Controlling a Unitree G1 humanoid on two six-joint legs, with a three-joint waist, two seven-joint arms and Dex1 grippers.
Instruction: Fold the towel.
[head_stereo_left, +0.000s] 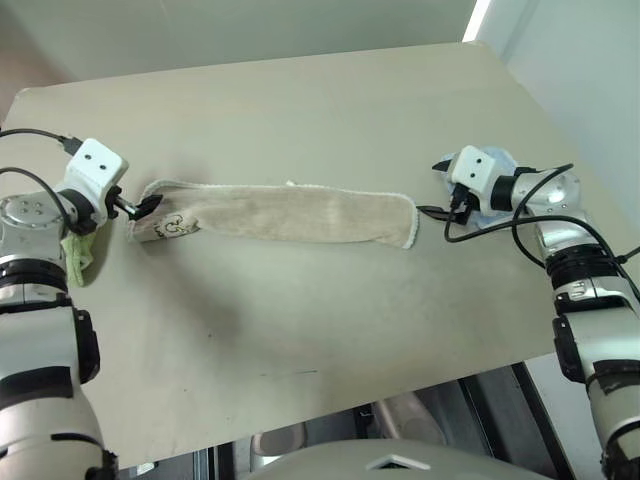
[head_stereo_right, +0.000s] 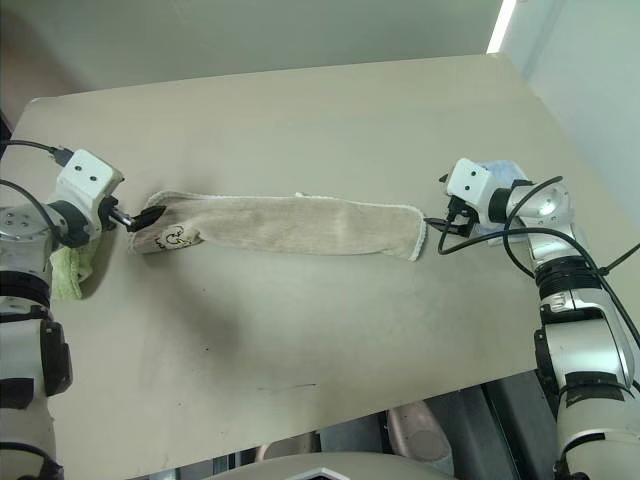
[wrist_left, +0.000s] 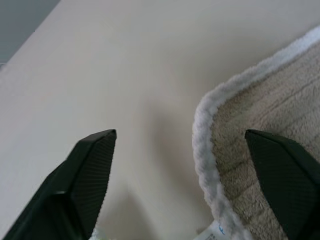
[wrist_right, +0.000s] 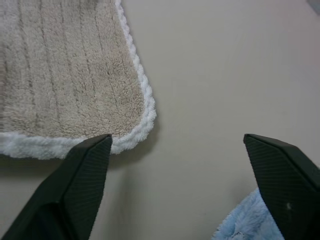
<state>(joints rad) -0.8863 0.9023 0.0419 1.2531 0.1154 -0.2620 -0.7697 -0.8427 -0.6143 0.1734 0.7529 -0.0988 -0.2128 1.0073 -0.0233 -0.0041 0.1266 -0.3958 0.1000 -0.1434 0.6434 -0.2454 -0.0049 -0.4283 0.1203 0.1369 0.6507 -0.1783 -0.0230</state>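
Observation:
The beige towel (head_stereo_left: 285, 213) lies stretched out flat and long across the table (head_stereo_left: 300, 340), with white corded edging and a dark printed mark (head_stereo_left: 172, 226) near its left end. My left gripper (head_stereo_left: 140, 207) is at that left end and stands open. In the left wrist view, the towel's corner (wrist_left: 260, 105) lies between the fingers (wrist_left: 85, 175) and passes under one of them. My right gripper (head_stereo_left: 442, 210) is open just off the towel's right end. In the right wrist view, that corner (wrist_right: 65, 75) lies by one fingertip, not gripped.
A lime-green folded towel (head_stereo_left: 80, 252) lies under my left wrist at the table's left edge. A light blue folded towel (wrist_right: 250, 225) sits under my right hand near the right edge. Bare tabletop spreads in front of and behind the beige towel.

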